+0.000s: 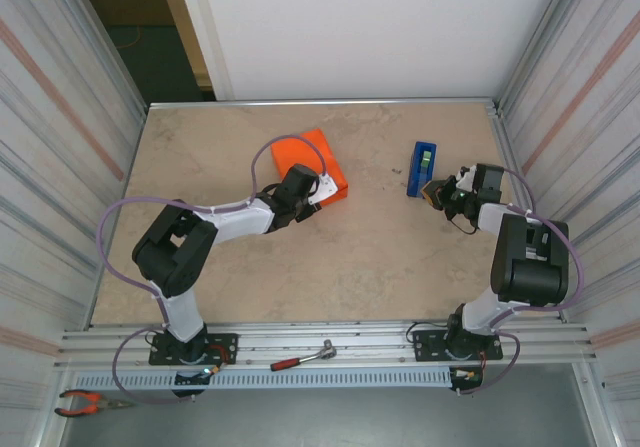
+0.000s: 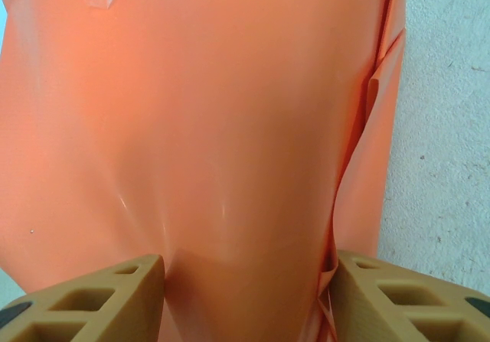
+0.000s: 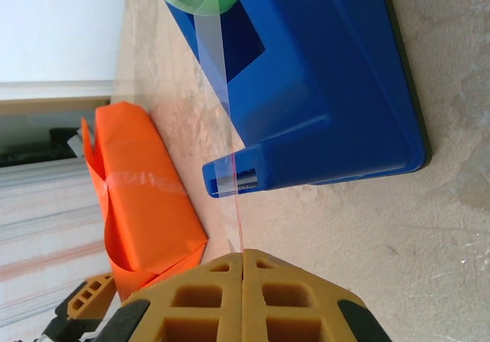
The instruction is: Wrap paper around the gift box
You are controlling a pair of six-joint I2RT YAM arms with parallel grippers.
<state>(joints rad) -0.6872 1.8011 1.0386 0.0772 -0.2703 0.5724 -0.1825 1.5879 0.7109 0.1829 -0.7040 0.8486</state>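
Paper (image 1: 312, 152) lies in the upper middle of the overhead frame, folded into an orange parcel on the desk (image 1: 350, 257). The gift box is presumably inside, wholly covered. The left claw (image 1: 315, 195) sits at the parcel's lower edge. Well apart, toward the right, stands the blue tape dispenser (image 1: 422, 167), with the right claw (image 1: 434, 193) just below it.

In the left wrist view, glossy orange sheet covers most of the frame, dented in the middle, with a loose fold running down the right side. The left claw (image 2: 249, 300) is spread, its tan tips at the bottom corners and the paper bulging between them. Whether they touch it I cannot tell.

In the right wrist view, the right claw (image 3: 243, 292), at bottom centre, is pressed together and pinches a strand of clear tape (image 3: 218, 66) that runs from the green roll past the dispenser's cutter. The parcel lies at the left, a tape strip across it, one end fold gaping.

The sheet looks thin, slick and easily creased, and the parcel light enough to skid. I would hold it by pressing down on a flat face, where the box stiffens it, not on a loose flap. The tape is limp and sticky: keep it taut by its end.
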